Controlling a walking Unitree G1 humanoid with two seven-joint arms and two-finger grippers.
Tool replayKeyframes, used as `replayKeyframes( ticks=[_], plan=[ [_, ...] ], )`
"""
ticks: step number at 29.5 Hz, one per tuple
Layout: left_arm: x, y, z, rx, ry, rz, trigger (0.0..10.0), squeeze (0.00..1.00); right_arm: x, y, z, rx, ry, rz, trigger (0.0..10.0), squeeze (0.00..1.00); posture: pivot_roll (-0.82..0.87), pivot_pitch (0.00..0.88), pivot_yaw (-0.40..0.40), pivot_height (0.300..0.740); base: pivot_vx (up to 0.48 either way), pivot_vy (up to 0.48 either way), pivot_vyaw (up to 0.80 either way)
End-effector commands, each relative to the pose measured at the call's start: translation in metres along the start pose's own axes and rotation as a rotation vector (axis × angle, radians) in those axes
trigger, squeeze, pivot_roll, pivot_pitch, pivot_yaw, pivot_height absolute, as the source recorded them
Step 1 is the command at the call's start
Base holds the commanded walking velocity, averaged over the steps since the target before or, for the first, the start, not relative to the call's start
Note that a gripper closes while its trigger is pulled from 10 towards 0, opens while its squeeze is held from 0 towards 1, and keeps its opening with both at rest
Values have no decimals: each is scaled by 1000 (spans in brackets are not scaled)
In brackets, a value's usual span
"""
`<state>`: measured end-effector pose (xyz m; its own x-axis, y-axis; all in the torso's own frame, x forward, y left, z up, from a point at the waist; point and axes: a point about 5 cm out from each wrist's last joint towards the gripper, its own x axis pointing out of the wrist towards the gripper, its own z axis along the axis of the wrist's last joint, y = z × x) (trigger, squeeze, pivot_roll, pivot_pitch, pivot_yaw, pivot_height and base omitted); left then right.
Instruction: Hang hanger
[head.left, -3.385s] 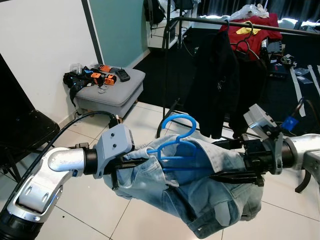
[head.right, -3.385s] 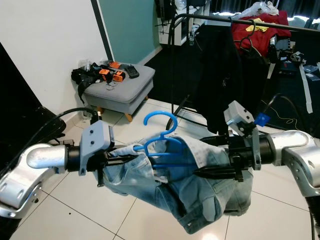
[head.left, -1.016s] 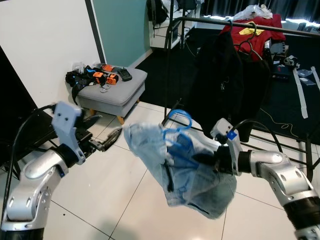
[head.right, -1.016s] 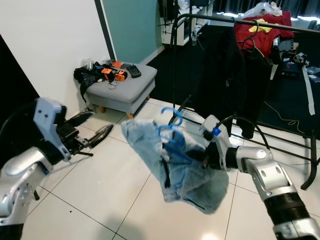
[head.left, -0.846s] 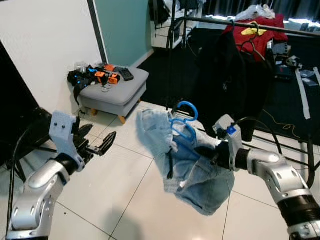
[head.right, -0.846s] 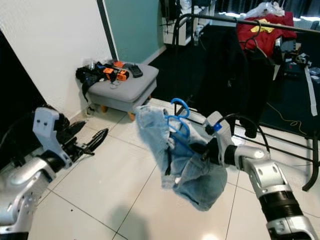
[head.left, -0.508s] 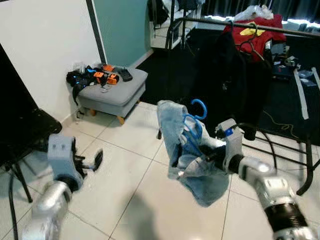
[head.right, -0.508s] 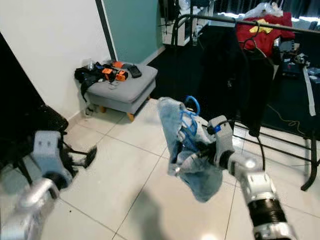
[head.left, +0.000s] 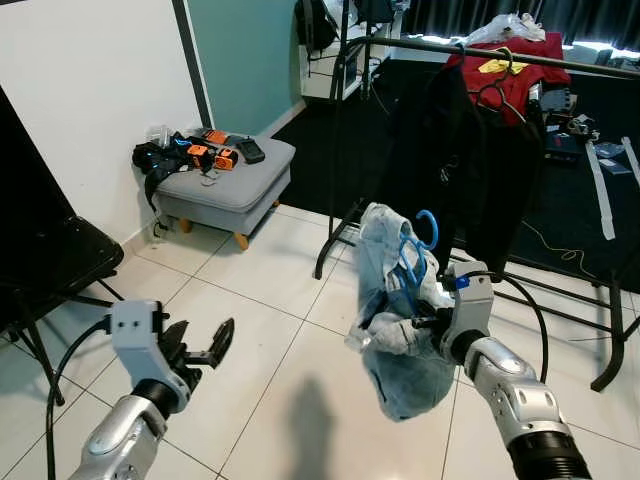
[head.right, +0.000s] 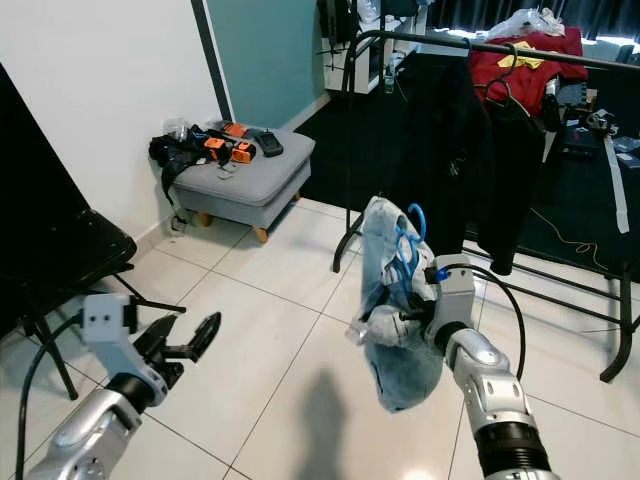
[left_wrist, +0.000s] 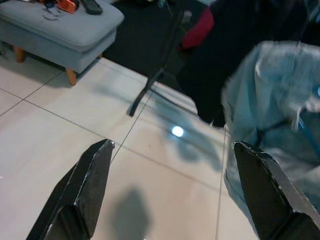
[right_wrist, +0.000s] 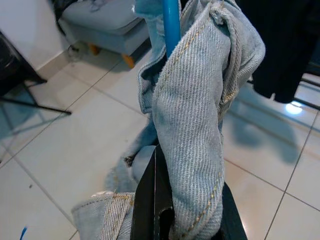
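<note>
Head views, a tiled room. Centre right of the frame: the right gripper (head.left: 425, 322) holds up a light-blue denim garment (head.left: 395, 320) draped over a blue hanger (head.left: 412, 255); the hanger's hook rises above the bunched cloth, clear of the black clothes rail (head.left: 500, 48) that crosses the upper right of the frame. In the right wrist view the gripper's black fingers (right_wrist: 156, 197) are closed on a thick fold of the denim, with the hanger's blue shaft (right_wrist: 171, 22) standing upright just behind the fold. Lower left of the frame: the left gripper (head.left: 200, 347) hovers low over the white tile floor (head.left: 260, 330), well apart from the garment; its two fingers stand spread with nothing between them, as the left wrist view confirms (left_wrist: 170, 190).

On the rail hangs a black garment (head.left: 450, 160) and, at the upper right, behind the rail, lies a red garment (head.left: 510, 75) with a yellow patch; any writing on the patch is too small to read. Upper left of centre: a grey footstool (head.left: 222, 180) on short wooden legs stands against the white wall (head.left: 90, 90), carrying black and orange gear (head.left: 195, 155); no label on it can be read. A black folding chair (head.left: 50, 265) occupies the left edge of the frame. No brand or text is legible anywhere.
</note>
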<state>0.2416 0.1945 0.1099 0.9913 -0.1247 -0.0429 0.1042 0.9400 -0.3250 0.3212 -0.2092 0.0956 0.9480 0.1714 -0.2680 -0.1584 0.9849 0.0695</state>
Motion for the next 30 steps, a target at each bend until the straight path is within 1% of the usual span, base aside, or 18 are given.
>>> replayKeyframes(
  ticks=[1, 2, 7, 11, 14, 15, 20, 26, 30],
  plan=[
    [-2, 4, 2, -28, -21, 20, 10000, 0, 0, 0, 10, 6, -69, -15, 9804, 0, -12, 75, 21, 740, 0, 0, 0],
    [-3, 4, 3, -33, -28, 20, 10000, 0, 0, -1, 10, 14, -73, -27, 10000, 0, -16, 81, 21, 740, 0, 0, 0],
    [-4, 4, 4, -29, -32, 11, 10000, 0, -1, -2, 10, 16, -86, -59, 10000, 0, -11, 86, 22, 740, 0, 0, 0],
    [-3, 4, 5, -26, -33, 2, 10000, 0, -1, -4, 10, 41, -90, -88, 10000, 0, -11, 87, 22, 740, 0, 0, 0],
    [-1, 4, 5, -28, -33, -4, 10000, 0, -1, -5, 11, 33, -92, -103, 10000, 0, -13, 90, 17, 740, 0, 0, -775],
    [0, 4, 6, -47, -38, -3, 10000, 0, -1, -5, 11, 30, -93, -109, 10000, 0, -12, 91, 16, 740, 0, 0, -800],
    [2, 3, 7, -75, -32, -25, 10000, 0, -1, -7, 13, 40, -104, -135, 10000, 0, -15, 94, 14, 740, 0, 0, -800],
    [5, 2, 8, -68, -27, -29, 10000, 0, 0, -7, 15, 38, -114, -152, 10000, 0, -17, 93, 13, 740, 0, 0, -800],
    [9, 0, 10, -40, -38, -33, 10000, 0, 2, -10, 17, 42, -120, -177, 10000, 0, -29, 89, 4, 740, 0, 0, -800]
  ],
)
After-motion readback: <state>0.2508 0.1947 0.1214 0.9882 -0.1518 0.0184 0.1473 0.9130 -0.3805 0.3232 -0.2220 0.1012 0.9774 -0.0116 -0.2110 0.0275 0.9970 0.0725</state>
